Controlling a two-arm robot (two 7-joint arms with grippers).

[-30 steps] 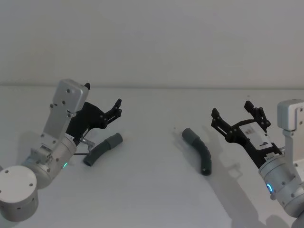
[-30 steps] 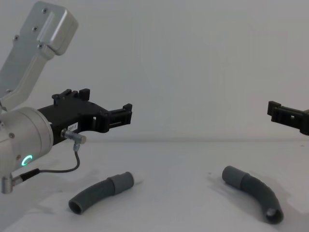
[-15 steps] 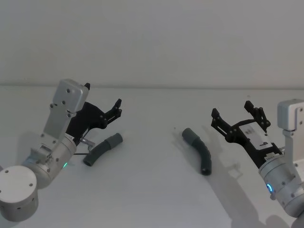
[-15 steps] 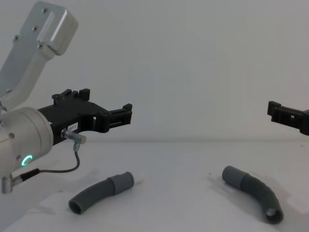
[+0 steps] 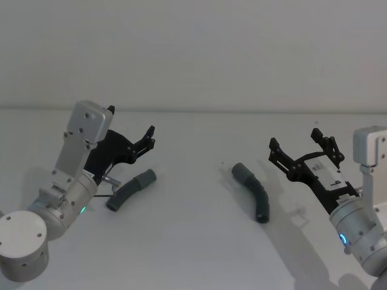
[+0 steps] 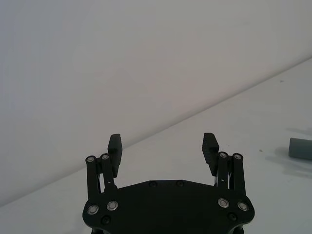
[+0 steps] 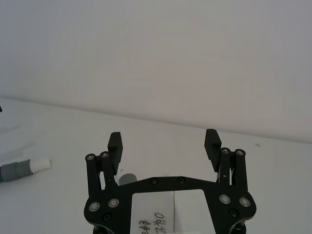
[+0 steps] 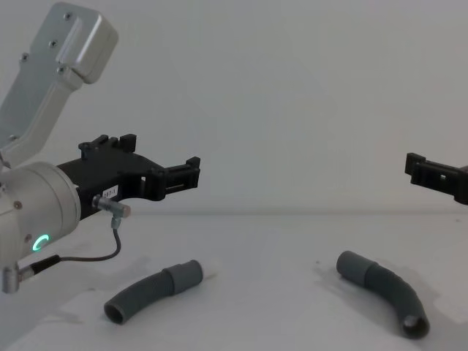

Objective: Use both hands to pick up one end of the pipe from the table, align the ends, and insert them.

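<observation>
- The two halves of the pipe lay well apart on the white tabletop (image 5: 193, 241): the left hose piece (image 5: 129, 190) on its left half, the right hose piece (image 5: 256, 193) on its right half, both well short of the far edge.
- The left gripper (image 6: 163, 146) hung in the air over the left half, above and just beyond that piece, its fingers spread wide with nothing between them.
- The right gripper (image 5: 300, 150) hovered nearer the right edge, beside the right hose piece and clear of it, fingers likewise apart and empty.
- Both pieces looked light to me, short and hollow. The ribbed stretches would likely flex and spring back, so a hold there could let the end droop or twist.
- The smooth left cuff (image 5: 146, 177) and right cuff (image 5: 240, 171) faced each other across the middle. They seemed the stiffer parts, and I'd grip just behind each one.
- The left cuff carried a narrower white tip (image 7: 42, 164), probably the part that goes in, so that must stay uncovered.
- Smooth plastic may slip under hard fingers, and too firm a squeeze could pinch the receiving cuff out of round.
</observation>
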